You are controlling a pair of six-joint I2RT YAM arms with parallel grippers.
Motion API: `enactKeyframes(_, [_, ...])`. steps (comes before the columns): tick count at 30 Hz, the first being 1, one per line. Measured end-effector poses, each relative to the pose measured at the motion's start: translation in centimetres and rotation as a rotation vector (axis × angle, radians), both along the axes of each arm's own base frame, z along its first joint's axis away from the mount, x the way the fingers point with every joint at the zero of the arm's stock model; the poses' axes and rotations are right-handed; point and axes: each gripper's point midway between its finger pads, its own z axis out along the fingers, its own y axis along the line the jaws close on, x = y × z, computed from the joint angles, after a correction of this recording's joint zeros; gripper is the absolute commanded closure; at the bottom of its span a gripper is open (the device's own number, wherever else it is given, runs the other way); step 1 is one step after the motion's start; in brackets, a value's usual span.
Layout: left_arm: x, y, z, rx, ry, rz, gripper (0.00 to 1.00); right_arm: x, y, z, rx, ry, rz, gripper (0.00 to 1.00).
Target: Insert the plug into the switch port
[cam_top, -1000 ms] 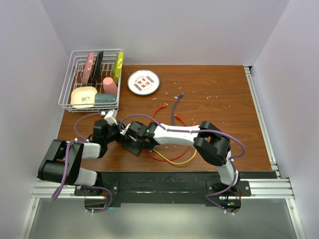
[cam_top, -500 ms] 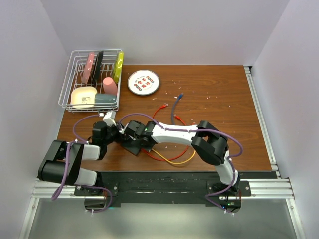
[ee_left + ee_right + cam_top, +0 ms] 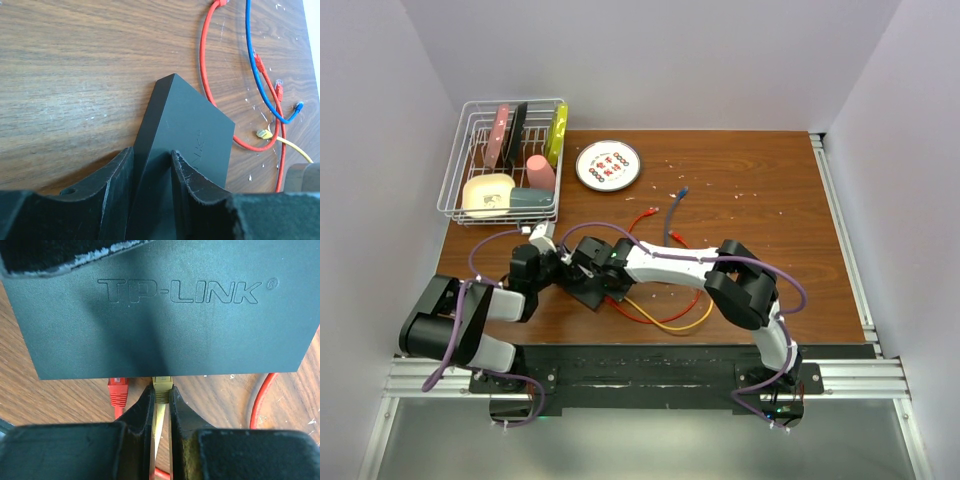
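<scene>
The switch is a flat black box, and my left gripper is shut on it. The left wrist view shows the switch wedged edge-on between the left gripper fingers, one corner raised off the wood. My right gripper is shut on the yellow plug. The plug's tip sits at the lower edge of the switch; the ports themselves are hidden under that edge. A red plug sits at the same edge just to the left. From above, the right gripper is over the switch.
A wire dish rack with dishes stands at the back left, with a round white plate beside it. Red, blue and yellow cables loop over the wood right of the switch. Another yellow plug lies loose there.
Both wrists and the switch have shifted slightly away from me. Both grips look unchanged.
</scene>
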Motion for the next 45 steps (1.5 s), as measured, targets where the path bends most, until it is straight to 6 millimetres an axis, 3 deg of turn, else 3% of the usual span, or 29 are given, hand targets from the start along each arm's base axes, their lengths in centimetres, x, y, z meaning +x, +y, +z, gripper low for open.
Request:
enactKeyframes(5, [0.2,-0.2,0.0,0.005,-0.010,0.006,0.93,0.2,-0.1,0.0,0.011,0.021,-0.010,1.00])
enactKeyframes(13, [0.3,-0.1,0.0,0.008,-0.015,0.022,0.86,0.3,-0.1,-0.1,0.012,0.044,-0.014,0.99])
enactKeyframes(18, [0.3,0.0,0.4,0.025,-0.007,0.033,0.84,0.1,-0.1,-0.3,0.020,0.057,-0.010,0.85])
enactKeyframes(25, [0.0,0.1,1.1,0.061,0.034,0.030,0.58,0.3,0.5,-0.1,0.089,0.027,-0.018,0.61])
enactKeyframes(30, [-0.2,0.3,1.9,0.087,0.064,0.021,0.47,1.0,0.8,1.5,0.141,-0.028,-0.036,0.41])
enactKeyframes(36, [0.4,0.4,4.8,0.094,0.017,0.026,0.37,2.5,0.4,5.4,0.198,-0.141,-0.079,0.20])
enactKeyframes(41, [0.4,0.7,6.7,0.108,-0.033,0.034,0.29,3.8,-0.3,8.7,0.251,-0.213,-0.122,0.18])
enactKeyframes(45, [-0.1,1.0,7.7,0.130,-0.073,0.019,0.21,6.0,-2.1,9.3,0.278,-0.233,-0.202,0.20])
